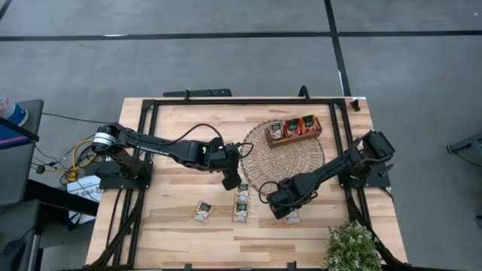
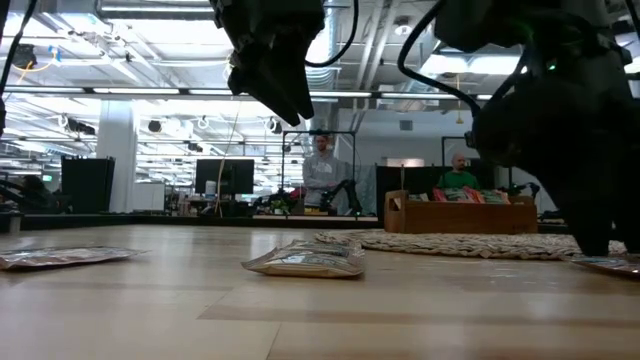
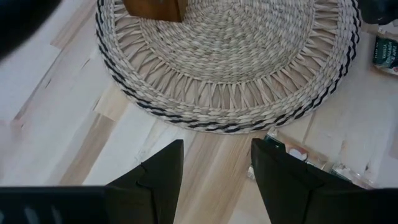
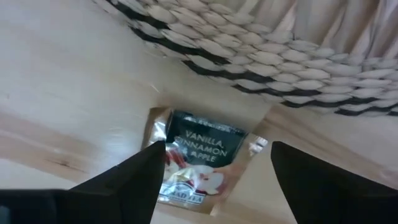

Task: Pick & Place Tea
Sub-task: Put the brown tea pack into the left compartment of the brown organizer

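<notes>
The wooden counter [image 1: 166, 233] carries everything. On its far right part lies a round woven mat [image 1: 290, 159], and on the mat's far edge stands an oblong wooden tray [image 1: 294, 129] with tea sachets standing in it, one pale and two red as far as the high view shows.

The left arm reaches in from the left; its left end effector [image 1: 232, 181] hangs above the counter just beside the mat's near-left edge, its fingers [image 3: 158, 180] standing apart with nothing between them. The right arm comes from the right, and the right end effector [image 1: 285, 202] is low over the counter just off the mat's near edge, its fingers [image 4: 134, 180] spread wide on either side of a sachet [image 4: 199, 162] lying flat, printed "Vanilla, Cinnamon & Apple".

More sachets lie flat on the near counter: one [image 1: 202, 211] to the left, and two [image 1: 242, 203] close together near the middle.
</notes>
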`<state>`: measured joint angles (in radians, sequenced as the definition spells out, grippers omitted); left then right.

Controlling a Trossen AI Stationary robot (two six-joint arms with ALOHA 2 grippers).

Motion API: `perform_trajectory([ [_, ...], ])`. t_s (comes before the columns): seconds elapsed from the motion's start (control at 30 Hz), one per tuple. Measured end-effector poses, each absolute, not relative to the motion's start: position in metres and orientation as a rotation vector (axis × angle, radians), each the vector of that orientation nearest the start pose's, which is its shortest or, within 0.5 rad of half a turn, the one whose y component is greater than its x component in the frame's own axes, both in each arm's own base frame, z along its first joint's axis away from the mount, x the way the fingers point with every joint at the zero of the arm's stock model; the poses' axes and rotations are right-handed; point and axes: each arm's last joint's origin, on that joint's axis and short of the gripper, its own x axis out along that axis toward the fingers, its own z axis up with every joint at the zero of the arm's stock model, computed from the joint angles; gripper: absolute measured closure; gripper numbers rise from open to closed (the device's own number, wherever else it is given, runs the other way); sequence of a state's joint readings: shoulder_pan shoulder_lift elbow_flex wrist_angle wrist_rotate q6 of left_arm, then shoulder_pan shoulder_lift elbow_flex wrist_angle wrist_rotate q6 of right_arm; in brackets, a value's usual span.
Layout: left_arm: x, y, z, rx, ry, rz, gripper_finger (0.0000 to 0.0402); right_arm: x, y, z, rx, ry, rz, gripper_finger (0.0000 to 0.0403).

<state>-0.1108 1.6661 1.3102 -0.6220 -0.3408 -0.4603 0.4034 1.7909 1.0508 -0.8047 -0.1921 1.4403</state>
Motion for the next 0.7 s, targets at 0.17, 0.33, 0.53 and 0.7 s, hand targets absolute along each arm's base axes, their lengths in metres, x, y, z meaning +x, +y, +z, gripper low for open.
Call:
perform_trajectory([
  [0.17,0.348,-0.03,0.258,-0.215,0.889,0.402,0.022,0.276,0.122,0.144,0.95,1.556,-0.715,0.0117],
  [0.33,0.348,-0.03,0.258,-0.222,0.894,0.39,0.022,0.277,0.126,0.139,0.972,1.57,-0.718,0.0117],
  [0.53,0.347,-0.03,0.258,-0.221,0.898,0.391,0.022,0.278,0.133,0.13,0.973,1.623,-0.7,0.0117],
  [0.7,0.348,-0.03,0.258,-0.223,0.897,0.39,0.022,0.277,0.133,0.13,0.972,1.623,-0.702,0.0117],
])
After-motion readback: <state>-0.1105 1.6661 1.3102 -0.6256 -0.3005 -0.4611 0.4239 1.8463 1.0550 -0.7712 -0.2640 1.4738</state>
